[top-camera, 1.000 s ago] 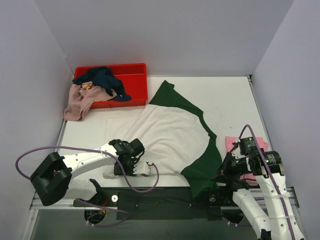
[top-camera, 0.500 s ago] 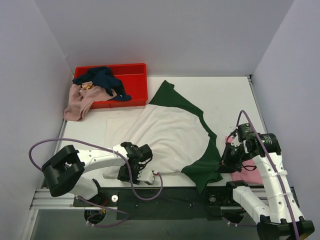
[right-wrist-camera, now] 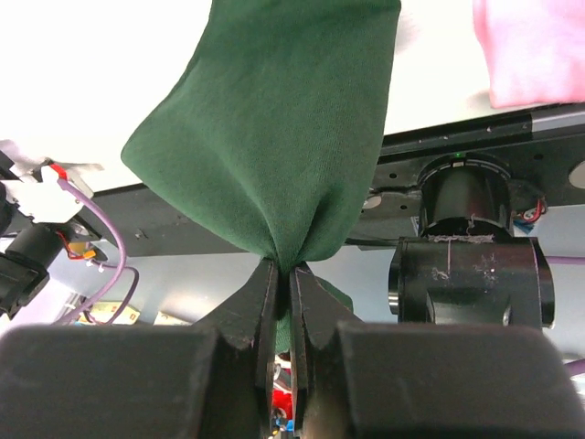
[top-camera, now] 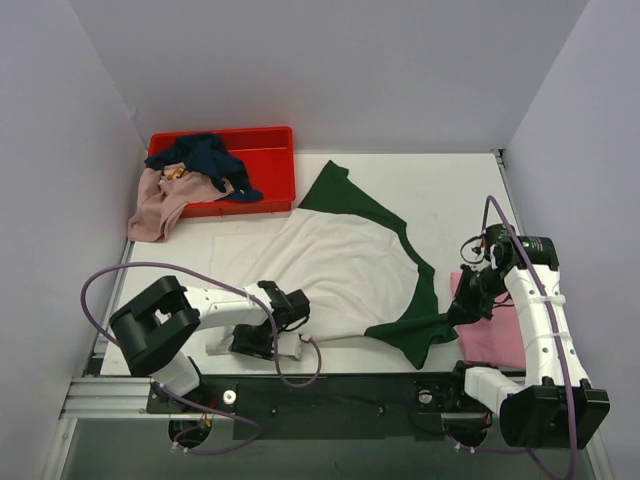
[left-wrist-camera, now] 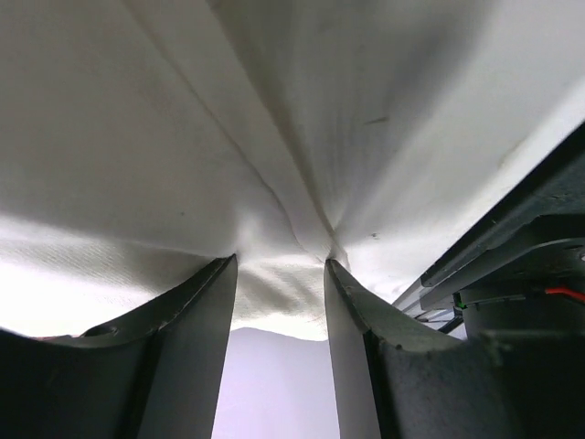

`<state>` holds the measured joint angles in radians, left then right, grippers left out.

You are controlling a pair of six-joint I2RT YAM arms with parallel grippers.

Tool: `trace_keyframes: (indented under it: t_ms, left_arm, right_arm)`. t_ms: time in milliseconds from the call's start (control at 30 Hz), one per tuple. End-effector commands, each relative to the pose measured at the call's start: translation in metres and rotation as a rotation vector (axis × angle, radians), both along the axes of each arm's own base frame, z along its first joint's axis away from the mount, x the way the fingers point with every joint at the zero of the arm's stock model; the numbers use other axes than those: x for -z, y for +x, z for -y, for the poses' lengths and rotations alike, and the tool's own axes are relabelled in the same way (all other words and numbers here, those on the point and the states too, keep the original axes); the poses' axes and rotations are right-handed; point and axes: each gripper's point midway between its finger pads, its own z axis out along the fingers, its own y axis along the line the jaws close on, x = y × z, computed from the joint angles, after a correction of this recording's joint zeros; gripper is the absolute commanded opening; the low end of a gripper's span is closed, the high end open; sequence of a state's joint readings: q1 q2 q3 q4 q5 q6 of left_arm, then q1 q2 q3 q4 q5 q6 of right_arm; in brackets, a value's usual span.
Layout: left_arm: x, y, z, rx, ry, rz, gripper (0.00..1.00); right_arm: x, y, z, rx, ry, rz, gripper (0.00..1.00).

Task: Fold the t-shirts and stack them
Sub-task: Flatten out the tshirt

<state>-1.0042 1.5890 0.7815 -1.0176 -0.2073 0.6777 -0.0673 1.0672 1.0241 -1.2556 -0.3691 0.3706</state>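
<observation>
The right end effector is pinching the tee's green sleeve; the cloth is spreading toward ten o'clock. The left end effector is standing open at the hem.

Soft, even light fills the overhead view. It is sharp throughout, the white table nearly washed out, with faint shadows beneath the arms. The left wrist view is close and hazy: the t-shirt glares at lower left, and the left fingers are dark blurs. In the right wrist view the green sleeve is crisp, the upper left is blown out, and the right fingers are dim and unfocused.
</observation>
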Motion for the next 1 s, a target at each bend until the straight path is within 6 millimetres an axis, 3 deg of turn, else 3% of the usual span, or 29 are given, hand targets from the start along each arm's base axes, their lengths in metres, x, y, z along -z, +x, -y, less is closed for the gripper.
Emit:
trace_keyframes:
  t_ms: [0,267,433,500,567,600,633,667,733,867,967]
  left_arm:
    - [-0.005,0.005,-0.006,-0.071,0.000,0.015,0.53]
    - [-0.001,-0.007,0.008,0.013,-0.044,-0.152,0.59]
    - [0.014,-0.003,0.002,-0.061,0.008,-0.093,0.58]
    - [0.017,-0.001,0.002,-0.075,-0.001,-0.064,0.54]
    - [0.021,0.000,0.001,-0.097,-0.004,-0.043,0.40]
    - [0.022,-0.002,0.000,-0.109,-0.001,-0.039,0.23]
    - [0.021,-0.001,-0.001,-0.111,-0.004,-0.029,0.15]
    - [0.019,0.000,-0.001,-0.115,-0.009,-0.022,0.00]
    - [0.013,0.002,0.001,-0.132,-0.035,-0.012,0.00]
    - [-0.008,0.006,0.004,-0.195,-0.112,-0.002,0.00]
    - [-0.028,0.022,0.002,-0.270,-0.182,0.045,0.00]
  right_arm:
    - [-0.010,0.010,0.009,-0.022,-0.039,0.028,0.00]
    - [-0.015,0.027,0.009,-0.027,-0.030,0.054,0.00]
    - [-0.018,0.037,0.009,-0.026,-0.029,0.071,0.00]
    - [-0.019,0.041,0.010,-0.019,-0.030,0.081,0.00]
    - [-0.023,0.047,0.010,-0.003,-0.025,0.098,0.00]
    - [-0.025,0.049,0.009,0.002,-0.012,0.105,0.00]
    - [-0.030,0.052,0.009,0.018,-0.008,0.125,0.00]
    - [-0.035,0.052,0.007,0.026,-0.001,0.142,0.00]
    - [-0.042,0.051,0.003,0.040,0.020,0.167,0.00]
    - [-0.032,0.029,-0.007,0.059,0.066,0.126,0.00]
    - [-0.031,0.035,-0.008,0.045,0.069,0.156,0.00]
